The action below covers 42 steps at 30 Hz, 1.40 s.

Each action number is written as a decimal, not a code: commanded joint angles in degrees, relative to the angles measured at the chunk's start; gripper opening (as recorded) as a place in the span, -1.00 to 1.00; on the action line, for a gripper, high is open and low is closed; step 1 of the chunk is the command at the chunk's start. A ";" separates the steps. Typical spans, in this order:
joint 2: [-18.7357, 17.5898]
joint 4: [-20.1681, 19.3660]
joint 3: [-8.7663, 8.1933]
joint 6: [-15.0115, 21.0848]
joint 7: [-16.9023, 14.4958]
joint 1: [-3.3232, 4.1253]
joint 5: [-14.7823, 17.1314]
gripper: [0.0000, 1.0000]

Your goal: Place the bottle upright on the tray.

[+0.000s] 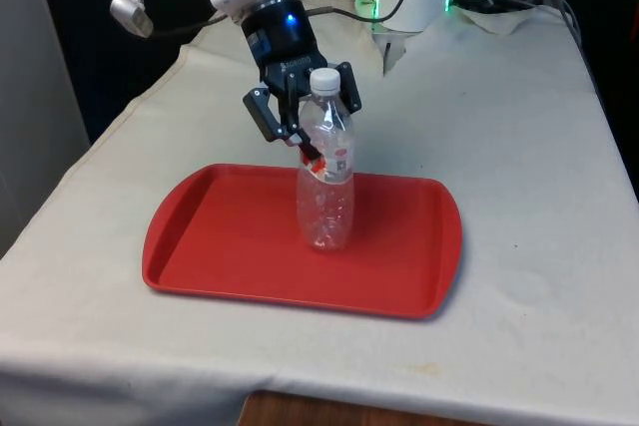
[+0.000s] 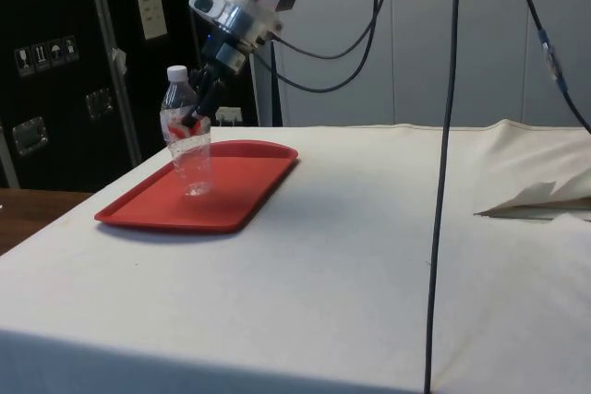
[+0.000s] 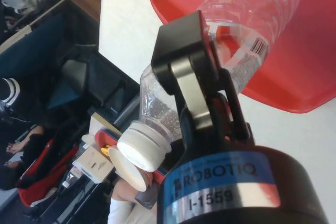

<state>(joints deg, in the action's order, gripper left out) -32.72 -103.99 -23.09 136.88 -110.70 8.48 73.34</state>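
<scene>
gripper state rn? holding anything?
Gripper: closed on the clear bottle, fingers around its upper body below the white cap. The bottle stands upright with its base on the red tray.

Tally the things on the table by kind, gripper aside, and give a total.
Clear plastic bottle with a white cap, standing upright on the tray: 1
Red plastic tray, flat on the white cloth: 1
Total: 2
</scene>
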 commanded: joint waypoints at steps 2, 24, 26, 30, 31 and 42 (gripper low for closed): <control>0.00 0.00 0.00 -0.11 -0.63 0.00 0.69 -0.33; -0.74 0.34 0.06 -0.06 -2.98 0.17 2.81 -0.33; -0.74 0.29 0.06 -0.23 -2.92 0.17 2.69 -0.33; -0.74 0.29 0.00 -0.46 -2.81 0.17 2.64 -0.33; -0.74 0.29 0.00 -0.52 -2.81 0.17 2.64 -0.33; -0.74 0.29 0.00 -0.86 -2.75 0.11 2.52 -0.33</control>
<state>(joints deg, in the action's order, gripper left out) -33.46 -103.76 -23.09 135.91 -113.45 8.59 75.86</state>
